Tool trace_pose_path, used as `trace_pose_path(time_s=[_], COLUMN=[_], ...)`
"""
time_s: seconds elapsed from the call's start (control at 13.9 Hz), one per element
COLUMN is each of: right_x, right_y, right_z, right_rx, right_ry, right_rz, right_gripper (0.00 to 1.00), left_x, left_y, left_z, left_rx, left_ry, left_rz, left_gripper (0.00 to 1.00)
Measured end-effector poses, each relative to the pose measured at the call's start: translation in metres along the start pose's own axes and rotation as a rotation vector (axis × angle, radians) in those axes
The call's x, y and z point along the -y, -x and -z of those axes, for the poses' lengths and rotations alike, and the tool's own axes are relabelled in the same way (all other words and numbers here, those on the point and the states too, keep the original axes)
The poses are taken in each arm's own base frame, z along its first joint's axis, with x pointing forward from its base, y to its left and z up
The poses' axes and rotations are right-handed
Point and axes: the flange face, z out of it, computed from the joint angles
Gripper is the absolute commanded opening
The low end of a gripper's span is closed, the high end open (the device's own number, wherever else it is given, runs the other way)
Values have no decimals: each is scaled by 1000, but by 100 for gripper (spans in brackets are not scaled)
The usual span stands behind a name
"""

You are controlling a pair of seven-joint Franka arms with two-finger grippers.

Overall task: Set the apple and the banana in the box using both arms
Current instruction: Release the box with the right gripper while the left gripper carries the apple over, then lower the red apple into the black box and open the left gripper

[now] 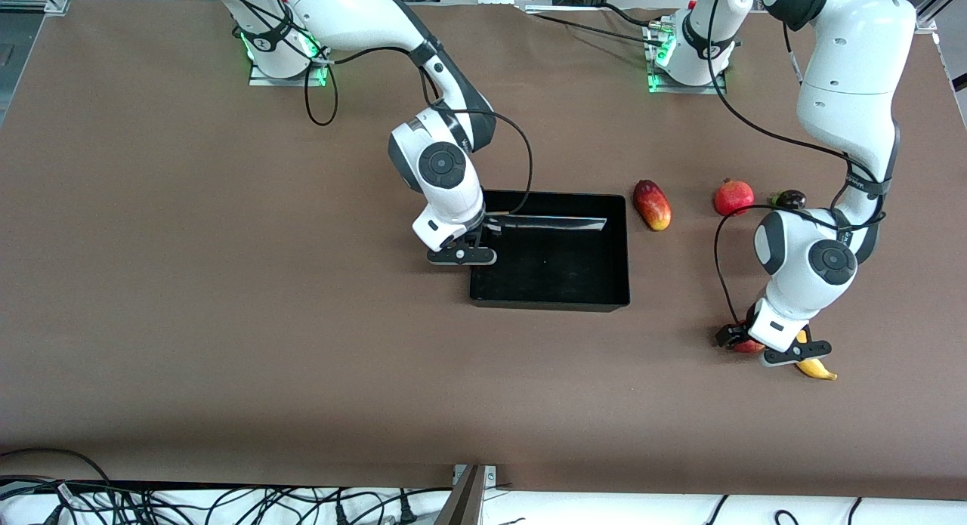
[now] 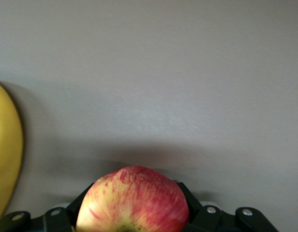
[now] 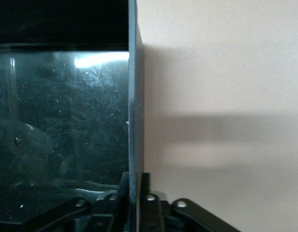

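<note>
One apple [image 2: 133, 200], one banana [image 1: 816, 367], one box [image 1: 624, 245], two pincers.

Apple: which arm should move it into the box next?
Left. Its gripper already straddles the apple, beside the banana. The right gripper is pinching the box wall.

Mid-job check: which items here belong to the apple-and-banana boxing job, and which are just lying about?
Job:
- apple, between the left pincer's fingers
- banana, beside the apple
- box, its wall between the right pincer's fingers

Lying about:
- red-and-yellow oval fruit
- pinkish-red round fruit
- dark fruit
</note>
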Motion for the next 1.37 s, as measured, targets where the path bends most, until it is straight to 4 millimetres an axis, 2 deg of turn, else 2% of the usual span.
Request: trace_pose_path(time_s=[0.07, 0.14, 0.29, 0.43, 0.51, 0.58, 0.65, 0.79, 0.94, 1.15, 1.37], right_x=[0, 0, -4, -29, -52, -80, -110, -165, -198, -244, -289], right_y=[0, -2, -18, -42, -58, -74, -87, -97, -95, -80, -61], right_z=[-1, 1, 26, 76, 110, 145, 180, 239, 283, 336, 374], right_rx=[-2, -7, -33, -21, -22, -34, -40, -18, -8, 41, 56], right_ry=[-1, -5, -22, -11, -5, -2, 4, 17, 10, 1, -30], right_rz=[1, -1, -18, -65, -101, -130, -143, -140, -131, -92, -83], right_gripper=[100, 100, 100, 100, 100, 100, 100, 100, 100, 100, 100], left_x=[-12, -28, -78, -143, -174, -203, -230, -276, -311, -351, -376], left_y=[0, 0, 6, 33, 51, 70, 90, 132, 169, 218, 253], left_z=[13, 36, 101, 158, 173, 181, 181, 170, 152, 115, 80], left_rx=[34, 71, 133, 187, 211, 232, 246, 285, 323, 352, 353], left_ry=[1, 0, -3, 3, 8, 11, 12, 1, -8, -4, 6], left_rz=[15, 39, 90, 95, 87, 79, 69, 26, -20, -85, -135], left_gripper=[0, 0, 0, 0, 0, 0, 0, 0, 0, 0, 0])
